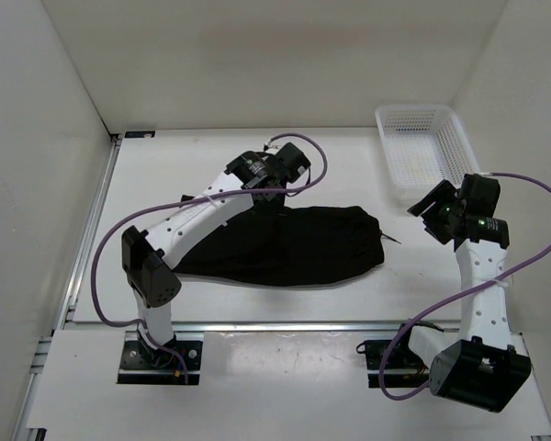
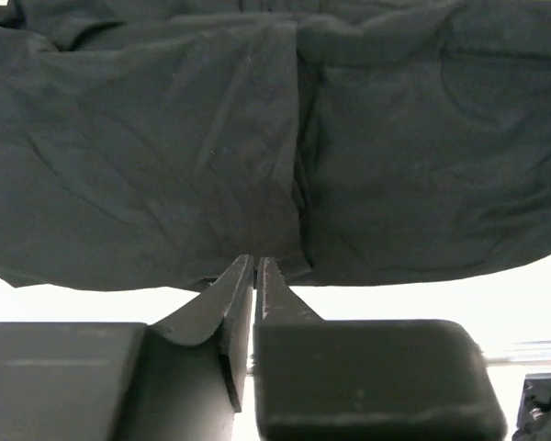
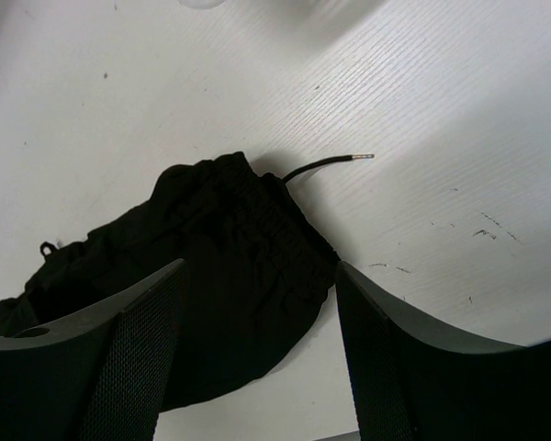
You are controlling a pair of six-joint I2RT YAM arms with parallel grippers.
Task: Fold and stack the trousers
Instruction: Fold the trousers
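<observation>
The black trousers [image 1: 285, 246] lie folded lengthwise across the middle of the table, waistband end to the right. My left gripper [image 1: 274, 190] is at their far edge. In the left wrist view its jaws [image 2: 254, 264] are closed on nothing, well above the fabric, and the trousers [image 2: 257, 138] fill the frame. My right gripper [image 1: 430, 209] hangs open and empty above the table, right of the waistband. In the right wrist view its fingers [image 3: 257, 268] straddle the gathered waistband [image 3: 257, 248], raised above it. The thin drawstring [image 3: 326, 163] sticks out to the right.
A white plastic mesh basket [image 1: 422, 152] stands at the back right, just behind my right gripper. White walls close in the table on the left, back and right. A metal rail runs along the near edge [image 1: 285, 326].
</observation>
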